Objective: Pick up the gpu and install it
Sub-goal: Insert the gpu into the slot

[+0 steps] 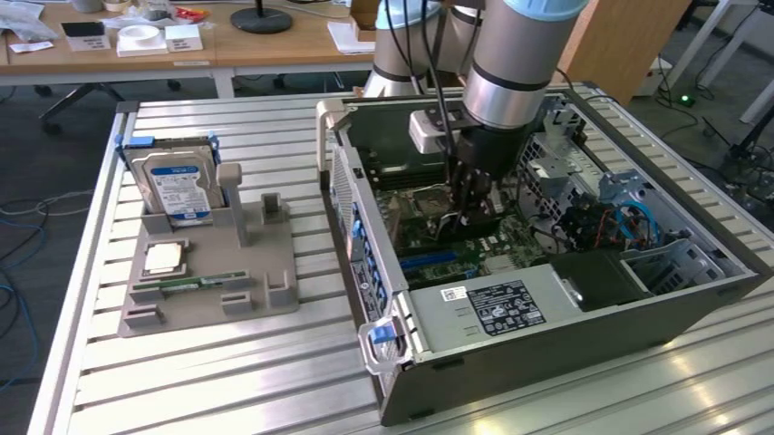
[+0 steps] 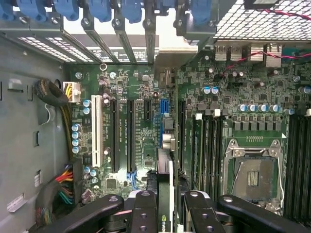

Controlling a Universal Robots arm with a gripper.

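Note:
My gripper (image 1: 469, 216) reaches down into the open computer case (image 1: 677, 290), just above the motherboard (image 2: 141, 121). It is shut on the gpu (image 2: 164, 170), which I see edge-on in the wrist view as a thin card with a green face between the two black fingers (image 2: 143, 204). The card stands upright over the board, in line with a blue slot (image 2: 163, 109) and beside the long black expansion slots (image 2: 130, 136). In the exterior view the card shows as a dark piece under the fingers (image 1: 466, 231). Whether its edge touches a slot I cannot tell.
An open CPU socket (image 2: 252, 177) and memory slots lie beside the card. A cable bundle (image 2: 53, 97) and a white slot (image 2: 97, 131) lie on the other side. On the exterior view's left, a grey holder (image 1: 260, 294) carries a hard drive (image 1: 179, 186), a CPU chip (image 1: 163, 258) and a RAM stick (image 1: 181, 285).

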